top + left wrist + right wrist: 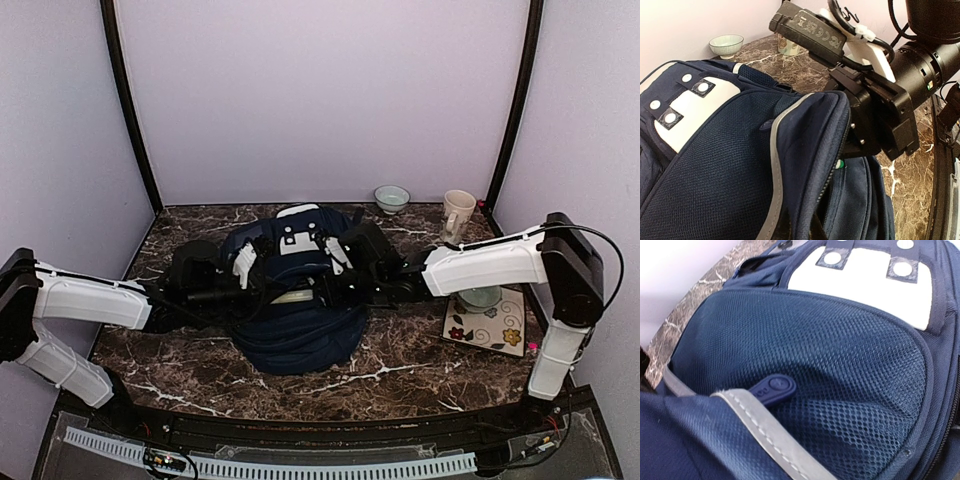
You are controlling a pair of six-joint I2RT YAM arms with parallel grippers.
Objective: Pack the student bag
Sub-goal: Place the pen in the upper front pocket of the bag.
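Note:
The student bag [300,325], navy with a grey-white patch [298,240], lies in the middle of the table with its top opening lifted. My left gripper [243,272] is at the opening's left side. In the left wrist view its dark fingers [782,227] pinch the flap with the grey stripe [774,165]. My right gripper [337,272] is at the opening's right side. In the left wrist view it [860,145] grips the flap's zip edge. In the right wrist view its fingers are hidden under mesh fabric [840,390], beside a blue zip pull [772,388].
A pale bowl [391,197] and a cream mug [458,213] stand at the back right. A flowered tile [490,328] with a small bowl [480,297] on it lies at the right, under my right arm. Something pale shows inside the bag [295,297].

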